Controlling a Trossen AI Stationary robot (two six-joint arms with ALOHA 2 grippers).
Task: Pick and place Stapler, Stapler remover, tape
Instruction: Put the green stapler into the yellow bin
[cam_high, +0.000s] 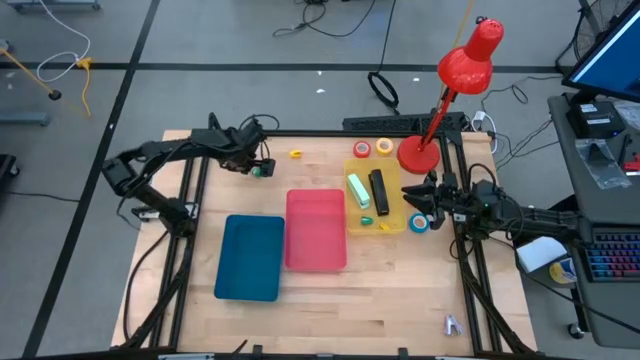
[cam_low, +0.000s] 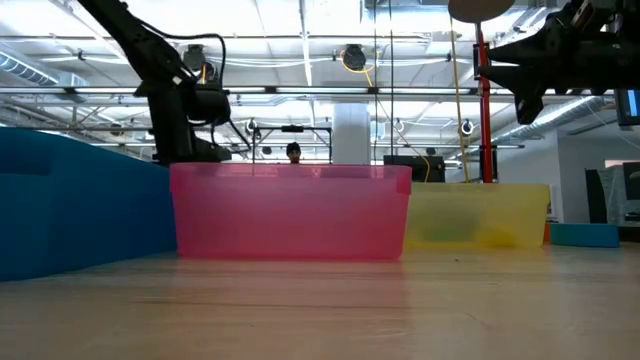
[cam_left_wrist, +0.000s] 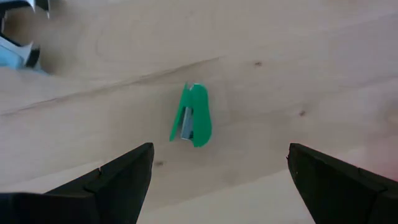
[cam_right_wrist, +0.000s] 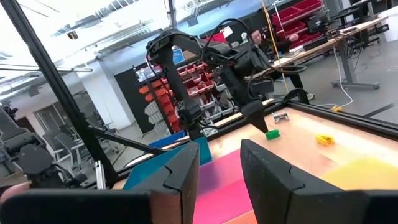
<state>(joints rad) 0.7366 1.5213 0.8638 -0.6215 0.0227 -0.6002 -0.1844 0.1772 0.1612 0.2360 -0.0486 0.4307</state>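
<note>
Left hand (cam_high: 262, 168): fingers (cam_left_wrist: 118, 180) spread wide, holding nothing, poised directly above a small green staple remover (cam_left_wrist: 192, 116) that lies flat on bare desk (cam_high: 400, 290) near the far edge. The remover is a rounded plastic wedge with a grey metal insert.

Right hand (cam_high: 420, 200): raised beside the yellow tray (cam_high: 362, 226), at its right edge. Its fingers (cam_right_wrist: 186, 174) stand a narrow gap apart with nothing between them.

Yellow tray: translucent plastic, holding a black oblong stapler (cam_high: 379, 191), a light green block (cam_high: 358, 190) just beside it, and smaller green and yellow pieces at the near end.

Tape: the blue roll (cam_high: 418, 222) lies on the desk just beside the right hand; the red roll (cam_high: 361, 150) and yellow roll (cam_high: 384, 146) sit near the far edge, next to the round red lamp base (cam_high: 417, 154).

Pink tray (cam_high: 316, 230) and blue tray (cam_high: 250, 257): smooth rectangular plastic, side by side at desk centre. A small yellow item (cam_high: 296, 154) lies on the wood between the left hand and the tape.
</note>
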